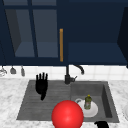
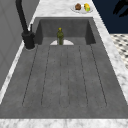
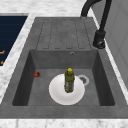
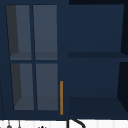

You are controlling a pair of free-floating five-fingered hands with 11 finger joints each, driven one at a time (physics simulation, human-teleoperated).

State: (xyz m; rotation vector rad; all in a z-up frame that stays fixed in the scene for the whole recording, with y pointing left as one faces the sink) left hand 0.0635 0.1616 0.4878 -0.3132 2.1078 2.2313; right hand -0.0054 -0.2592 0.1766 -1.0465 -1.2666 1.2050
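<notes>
Overhead, the dark blue wall cabinet (image 1: 62, 32) spanned the far wall, its glass-paned door (image 4: 33, 57) on the left shut, with a gold handle (image 1: 61, 45), and the right half open onto bare shelves. Below it the grey sink (image 1: 67, 100) ran across the marble counter (image 1: 10, 100), a ribbed draining board (image 2: 65, 77) on the left and the basin (image 3: 67, 82) on the right, with the black faucet (image 1: 68, 75) at the far edge between them.

A large red ball (image 1: 67, 114) sat at the near edge in the front view, covering part of the sink's rim. In the basin lay a white plate (image 3: 58, 93), and a small green bottle (image 3: 69, 80) with a yellow cap stood upright on it, beside the drain. A small red thing (image 3: 37, 74) lay by the basin's left wall in the right side view; what it was could not be told.

The left hand (image 1: 41, 85) hung over the far part of the draining board, fingers straight and spread, holding nothing. The right hand (image 1: 102, 124) showed as a dark shape at the near edge, right of the ball; whether its fingers were curled could not be told.

The bottle looked tall and narrow, so I judged that a sideways brush from a hand entering the basin could tip it, and it might roll off the plate.
</notes>
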